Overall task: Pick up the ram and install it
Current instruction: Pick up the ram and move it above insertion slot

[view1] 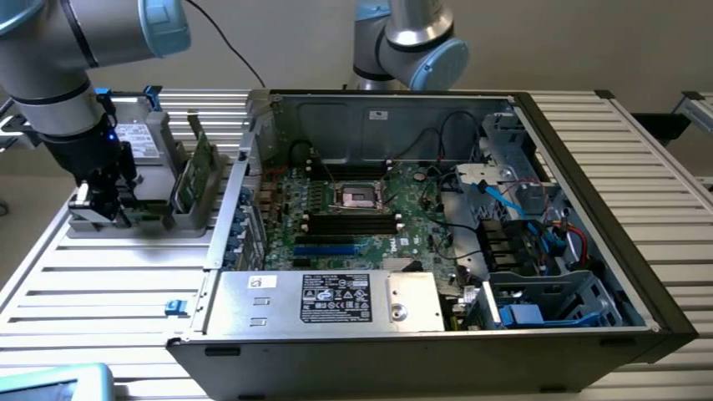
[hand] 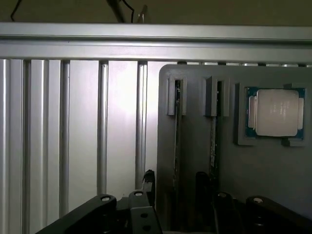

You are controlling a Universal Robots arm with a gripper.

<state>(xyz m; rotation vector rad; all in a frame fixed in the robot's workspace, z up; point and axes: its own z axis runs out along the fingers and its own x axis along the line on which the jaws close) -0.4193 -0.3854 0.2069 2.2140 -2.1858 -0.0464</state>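
Two ram sticks stand on edge in slots of a grey holder [hand: 195, 146]: one ram stick [hand: 177, 126] and a second ram stick [hand: 213, 136] beside it. In the exterior view a green ram stick [view1: 205, 170] rises from the holder [view1: 156, 224] on the exterior view's left. My gripper [hand: 175, 187] is open, one dark finger [hand: 148, 181] on each side of the first stick's end. I cannot tell whether they touch it. In the exterior view the gripper [view1: 98, 207] hangs low over the holder.
A square silver processor [hand: 276, 112] lies in a pocket of the holder. A grey drive [view1: 147, 142] stands at its back. The open computer case [view1: 579, 167] shows the motherboard with its dark memory slots [view1: 351, 222] and processor socket [view1: 359, 196]. A second arm [view1: 407, 42] stands behind.
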